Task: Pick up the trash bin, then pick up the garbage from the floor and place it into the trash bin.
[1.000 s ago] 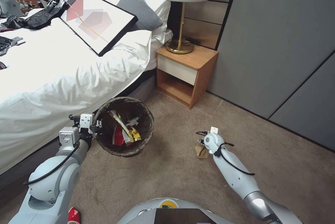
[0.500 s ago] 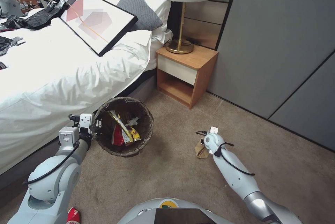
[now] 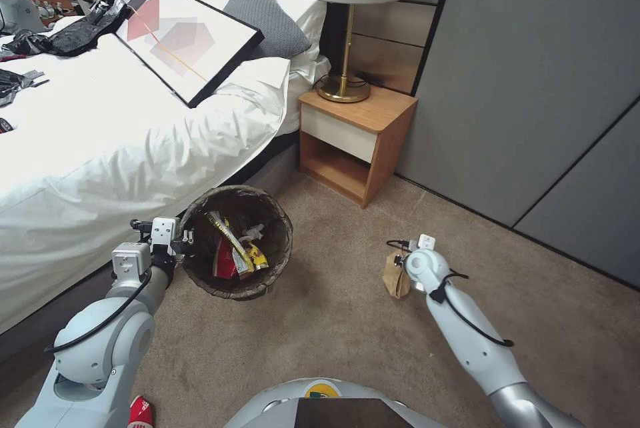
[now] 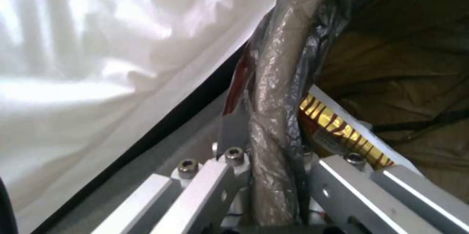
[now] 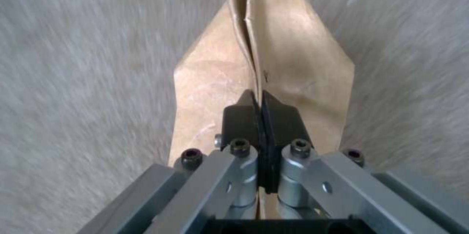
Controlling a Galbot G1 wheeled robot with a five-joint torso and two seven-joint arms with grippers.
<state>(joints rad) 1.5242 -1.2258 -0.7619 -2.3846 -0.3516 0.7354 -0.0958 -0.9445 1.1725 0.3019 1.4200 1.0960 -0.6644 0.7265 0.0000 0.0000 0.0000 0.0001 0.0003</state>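
The trash bin point(image 3: 287, 241), lined with a dark bag, hangs beside the bed, and my left gripper point(image 3: 187, 238) is shut on its near-left rim. In the left wrist view my left gripper point(image 4: 273, 157) pinches the bagged rim point(image 4: 276, 109). A yellow wrapper point(image 3: 230, 238) and a red packet point(image 3: 223, 263) lie inside the bin. To the right, my right gripper point(image 3: 402, 261) is shut on the top of a brown paper bag point(image 3: 396, 279), which hangs just above the tan carpet floor point(image 3: 333, 328). In the right wrist view my right gripper point(image 5: 260, 105) is closed on a fold of the bag point(image 5: 298, 61).
The white bed point(image 3: 120, 141) runs along the left with a framed picture point(image 3: 180, 31) on it. A wooden nightstand point(image 3: 353, 135) with a lamp stands ahead. Grey wall panels point(image 3: 533, 81) close off the right. A red-and-white packet point(image 3: 140, 413) lies on the carpet by my base.
My right gripper has moved right and slightly away from me, carrying the brown paper bag up off the carpet. The left arm and the bin have stayed still.
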